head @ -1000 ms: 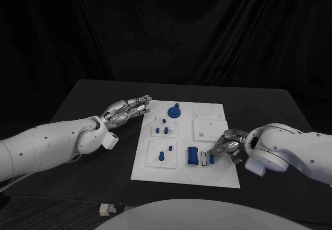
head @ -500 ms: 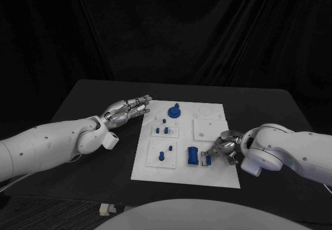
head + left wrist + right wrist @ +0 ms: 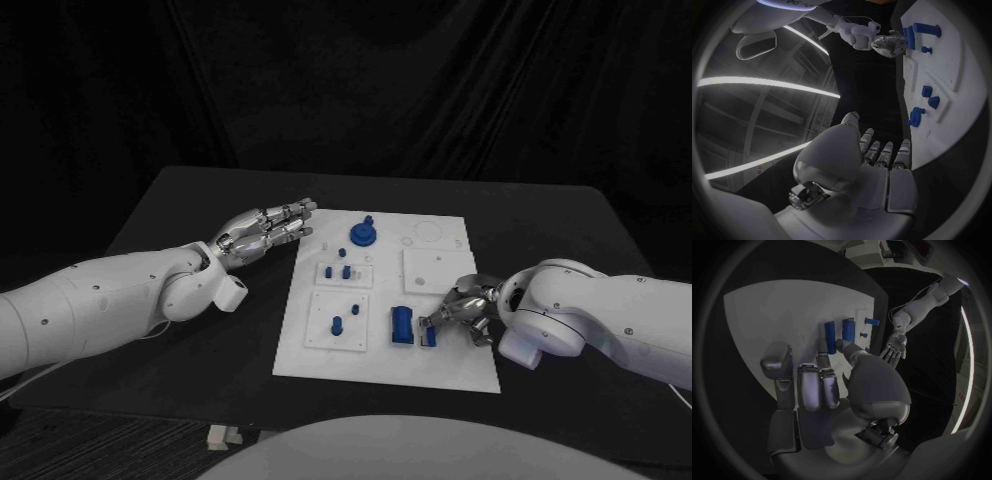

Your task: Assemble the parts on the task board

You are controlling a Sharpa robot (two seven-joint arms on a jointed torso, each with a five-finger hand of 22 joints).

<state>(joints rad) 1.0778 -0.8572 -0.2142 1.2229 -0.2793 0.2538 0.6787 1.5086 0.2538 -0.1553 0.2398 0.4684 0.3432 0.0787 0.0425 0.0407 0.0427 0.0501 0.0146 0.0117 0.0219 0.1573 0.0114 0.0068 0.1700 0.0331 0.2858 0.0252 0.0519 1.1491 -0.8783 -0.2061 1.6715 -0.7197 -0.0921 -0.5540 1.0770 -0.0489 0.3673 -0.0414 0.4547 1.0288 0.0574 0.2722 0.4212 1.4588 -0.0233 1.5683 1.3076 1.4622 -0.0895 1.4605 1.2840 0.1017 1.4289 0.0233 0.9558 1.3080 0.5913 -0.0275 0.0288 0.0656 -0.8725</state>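
- While my right hand [image 3: 469, 312] rests over the right edge of the task board [image 3: 433, 370], I see its fingertips touching a small blue block [image 3: 428, 332] near the front; whether they actually grip it, I cannot tell.
- Just left of that piece lies a taller blue block [image 3: 400, 325] on the board.
- My left hand [image 3: 264, 232] hovers beside the board's far left corner, fingers extended, holding nothing.
- A round blue part [image 3: 362, 234] stands near the board's far edge.

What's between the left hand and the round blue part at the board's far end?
Head view: only bare table and the board's white edge separate the left hand from the round part.
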